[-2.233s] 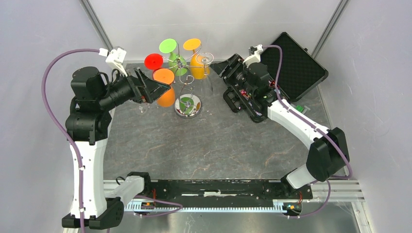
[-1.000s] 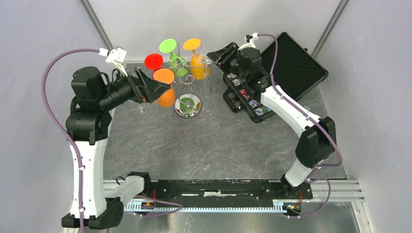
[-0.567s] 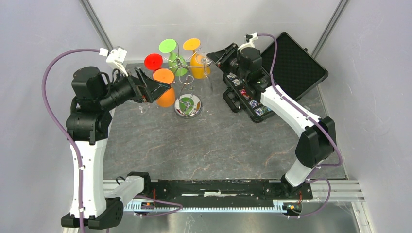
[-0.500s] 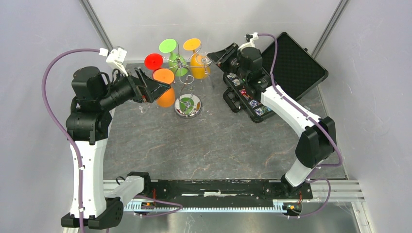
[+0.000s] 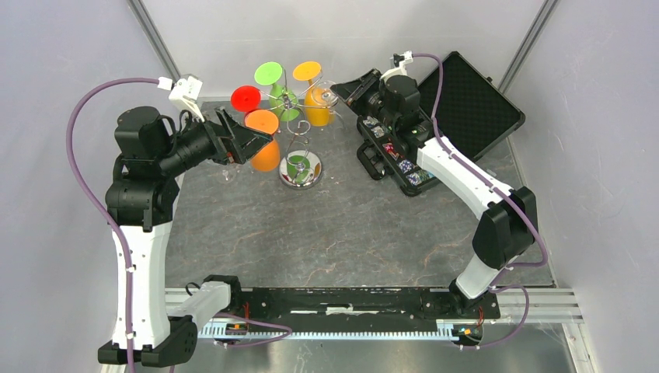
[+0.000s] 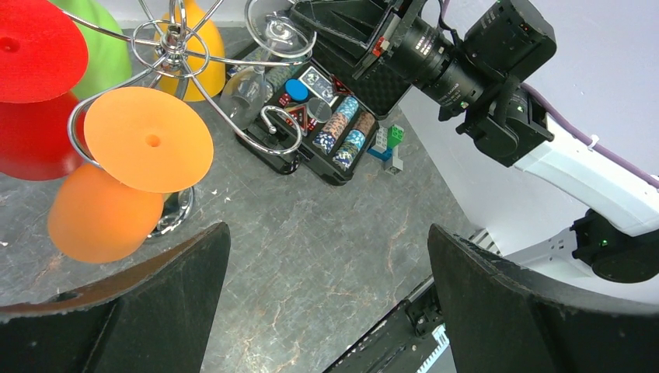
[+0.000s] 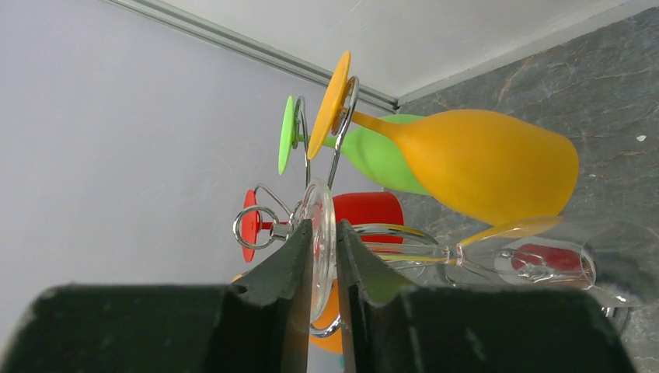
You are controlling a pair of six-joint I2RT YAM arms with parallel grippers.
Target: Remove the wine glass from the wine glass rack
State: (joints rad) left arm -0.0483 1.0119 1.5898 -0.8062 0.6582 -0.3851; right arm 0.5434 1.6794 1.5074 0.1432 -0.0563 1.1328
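The right tool (image 7: 322, 233) is pinched on the foot of the clear wine glass (image 7: 536, 252), which hangs inverted from the wine glass rack (image 5: 301, 169) directly ahead of it. The left tool (image 6: 326, 233) gapes wide, empty. The glass is probably light, slick and brittle, so hold it gently by the foot or stem.

Grey marbled table (image 5: 311, 233), wine glass rack (image 5: 300, 168) standing toward the back, open black case (image 5: 470, 105) and toy bricks (image 5: 480, 172) at right.
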